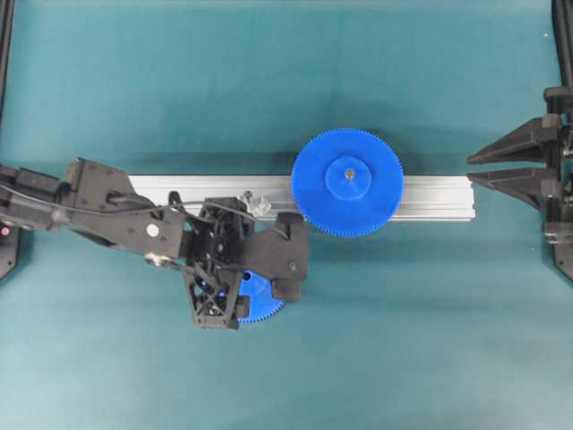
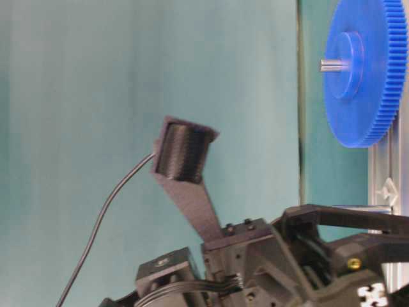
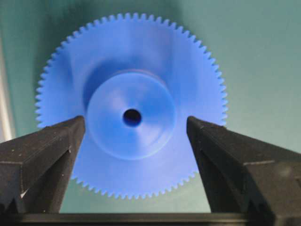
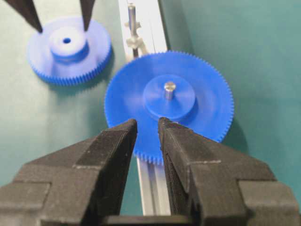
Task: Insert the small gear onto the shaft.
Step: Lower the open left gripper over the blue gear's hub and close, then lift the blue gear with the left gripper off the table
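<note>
The small gear [image 3: 131,61] lies flat on the teal mat, hub up, and fills the left wrist view. My left gripper [image 3: 135,120] hovers over it, open, one black finger [image 3: 51,150] on each side of the raised hub with a gap to it. From overhead only part of the gear shows under the left wrist. The shaft [image 4: 132,19] stands on the rail just beyond that gear, seen from above as a small shiny piece [image 1: 253,202]. My right gripper [image 4: 146,123] is far off at the right edge [image 1: 471,169], its jaws narrowly parted and holding nothing.
A larger blue gear [image 1: 347,182] sits on its own centre pin [image 4: 169,89] on the aluminium rail [image 1: 179,190], which runs left to right across the mat. The left arm covers the rail's left part. Black frame posts [image 1: 562,54] stand at both sides.
</note>
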`<control>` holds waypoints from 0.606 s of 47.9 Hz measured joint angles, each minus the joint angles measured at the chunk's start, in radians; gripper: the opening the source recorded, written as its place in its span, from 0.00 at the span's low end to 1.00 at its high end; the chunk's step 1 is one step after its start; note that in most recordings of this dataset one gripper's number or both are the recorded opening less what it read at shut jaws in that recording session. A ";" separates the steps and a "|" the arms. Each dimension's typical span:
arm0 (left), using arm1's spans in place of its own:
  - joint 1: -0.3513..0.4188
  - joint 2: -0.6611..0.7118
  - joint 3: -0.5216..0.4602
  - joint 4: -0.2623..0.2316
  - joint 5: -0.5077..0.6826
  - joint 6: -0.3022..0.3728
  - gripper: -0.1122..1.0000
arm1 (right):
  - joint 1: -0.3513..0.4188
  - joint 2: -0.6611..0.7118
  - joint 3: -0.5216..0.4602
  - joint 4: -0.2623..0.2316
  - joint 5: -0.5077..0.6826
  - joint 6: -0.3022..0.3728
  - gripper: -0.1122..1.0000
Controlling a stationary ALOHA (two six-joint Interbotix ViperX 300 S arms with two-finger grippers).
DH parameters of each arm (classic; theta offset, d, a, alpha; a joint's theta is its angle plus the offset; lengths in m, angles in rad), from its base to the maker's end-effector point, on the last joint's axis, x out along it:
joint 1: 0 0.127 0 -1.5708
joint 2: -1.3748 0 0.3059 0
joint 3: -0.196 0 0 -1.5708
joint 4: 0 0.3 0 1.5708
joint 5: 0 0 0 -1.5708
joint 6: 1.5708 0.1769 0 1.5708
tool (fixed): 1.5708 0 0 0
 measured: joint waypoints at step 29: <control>0.000 0.031 -0.005 0.006 0.002 0.003 0.91 | 0.000 -0.028 0.003 0.000 0.015 0.002 0.45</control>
